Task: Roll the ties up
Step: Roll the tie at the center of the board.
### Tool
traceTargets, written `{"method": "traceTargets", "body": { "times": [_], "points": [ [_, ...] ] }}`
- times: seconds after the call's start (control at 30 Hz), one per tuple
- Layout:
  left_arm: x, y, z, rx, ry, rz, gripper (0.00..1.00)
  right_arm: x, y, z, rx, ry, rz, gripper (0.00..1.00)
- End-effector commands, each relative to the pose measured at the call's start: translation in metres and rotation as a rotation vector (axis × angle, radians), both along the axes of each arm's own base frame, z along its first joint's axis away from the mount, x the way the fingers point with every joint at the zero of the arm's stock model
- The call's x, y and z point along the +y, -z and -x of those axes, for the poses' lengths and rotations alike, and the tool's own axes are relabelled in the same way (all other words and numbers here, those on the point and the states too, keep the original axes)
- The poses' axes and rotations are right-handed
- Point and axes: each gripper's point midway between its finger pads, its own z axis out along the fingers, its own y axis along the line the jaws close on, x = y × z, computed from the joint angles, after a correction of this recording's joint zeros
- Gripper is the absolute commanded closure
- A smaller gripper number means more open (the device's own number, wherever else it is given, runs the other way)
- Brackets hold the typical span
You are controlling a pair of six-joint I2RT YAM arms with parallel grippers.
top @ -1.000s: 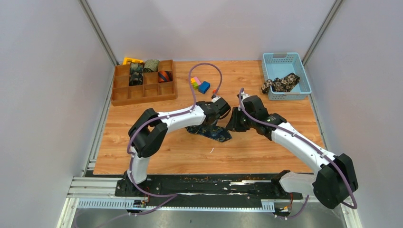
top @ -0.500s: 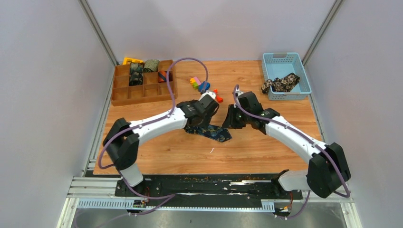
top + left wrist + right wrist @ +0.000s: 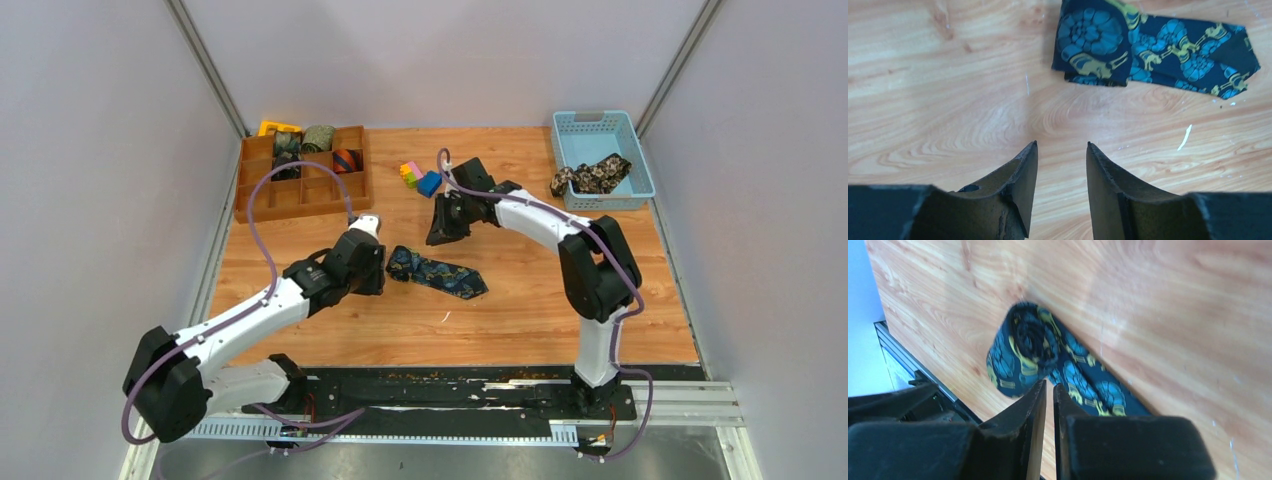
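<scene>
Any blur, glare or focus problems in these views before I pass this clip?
Top external: evenly lit, sharp, only soft shadows on the table. Left wrist: navy paisley tie and table grain crisp; left fingers dark, little detail. Right wrist: frame smeared, the tie's coil blurred, pale glare on the table upper right.

Left arm (image 3: 245, 318) and right arm (image 3: 535, 214): white shells, black joints; purple cables (image 3: 250, 220) loop along each; the dark fingers (image 3: 1020, 172) seem scuffed.
</scene>
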Motion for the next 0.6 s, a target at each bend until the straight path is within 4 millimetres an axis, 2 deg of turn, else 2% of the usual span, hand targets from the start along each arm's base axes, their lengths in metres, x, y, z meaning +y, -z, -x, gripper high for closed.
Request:
{"method": "traceTargets", "body": {
  "times": [0.0, 0.07, 0.17, 0.3, 0.37, 0.57],
  "points": [
    [0.001, -0.008, -0.007, -0.027, -0.015, 0.152, 0.52, 0.023, -0.01, -0.009, 0.0, -0.065, -0.027, 0.88],
    [0.009, -0.007, -0.011, -0.019, -0.01, 0.193, 0.51, 0.027, -0.011, -0.007, -0.006, -0.071, -0.026, 0.88],
    [0.011, -0.012, -0.018, -0.04, 0.031, 0.247, 0.41, 0.03, -0.012, 0.006, -0.004, -0.088, -0.021, 0.87],
    [0.001, -0.018, -0.029, -0.084, 0.116, 0.279, 0.28, 0.025, -0.012, 0.026, -0.012, -0.089, -0.008, 0.85],
    [-0.009, -0.008, -0.033, -0.044, 0.169, 0.298, 0.25, 0.022, -0.012, 0.033, -0.021, -0.081, -0.008, 0.83],
    [-0.02, 0.015, -0.048, 0.006, 0.193, 0.346, 0.15, 0.017, -0.018, 0.045, -0.053, -0.049, -0.05, 0.7]
  ]
}}
